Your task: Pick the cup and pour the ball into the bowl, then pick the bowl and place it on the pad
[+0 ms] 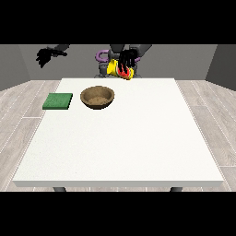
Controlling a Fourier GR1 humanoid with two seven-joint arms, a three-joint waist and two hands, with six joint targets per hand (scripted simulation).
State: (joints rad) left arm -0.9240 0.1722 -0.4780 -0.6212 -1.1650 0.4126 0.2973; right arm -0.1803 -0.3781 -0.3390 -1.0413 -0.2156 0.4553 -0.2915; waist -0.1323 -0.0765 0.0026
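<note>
We observe the white table (pixel 120 138), which carries the brown bowl (pixel 97 97) near its far edge and the green pad (pixel 58 101) just beside the bowl toward the view's left. Above the far edge, the hand at the view's right (pixel 127 58) has its fingers curled round the yellow cup (pixel 120 70), which is tilted. The hand at the view's left (pixel 46 56) is raised clear of the table, holding nothing; we cannot tell how its fingers lie.
</note>
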